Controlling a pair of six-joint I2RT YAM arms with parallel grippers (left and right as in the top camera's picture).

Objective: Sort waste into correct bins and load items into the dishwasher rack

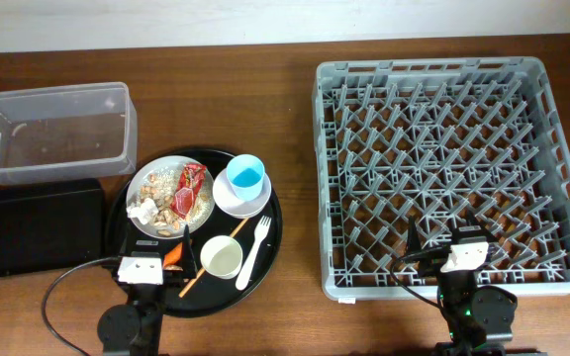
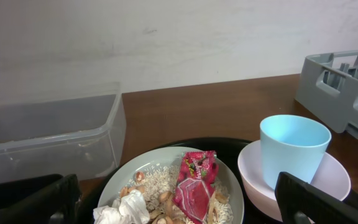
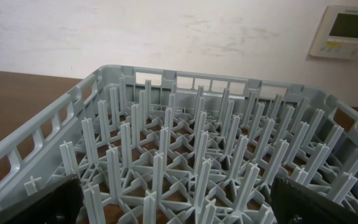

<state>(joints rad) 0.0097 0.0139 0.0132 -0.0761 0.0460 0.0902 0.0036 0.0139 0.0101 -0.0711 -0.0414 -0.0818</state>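
Judged at the very start: no sorting, no loading done yet.

- Dishwasher rack, right half of overhead frame: no items in it.
- Clear tub, upper left, and flat black tray below it: no waste visible in either.
- On round black tray, centre-left:
  - white plate with red wrapper, paper wad and beige scraps
  - light-blue cup standing in small white bowl
  - cream cup, white fork and wooden stick
  - orange carrot piece just beside the stick
- Left to do: all waste to bins, all six items to rack.

Left gripper, bottom left, at near edge of round tray: jaws spread wide, grasping nothing. Right gripper, bottom right, over near rim of rack: likewise wide apart, empty.
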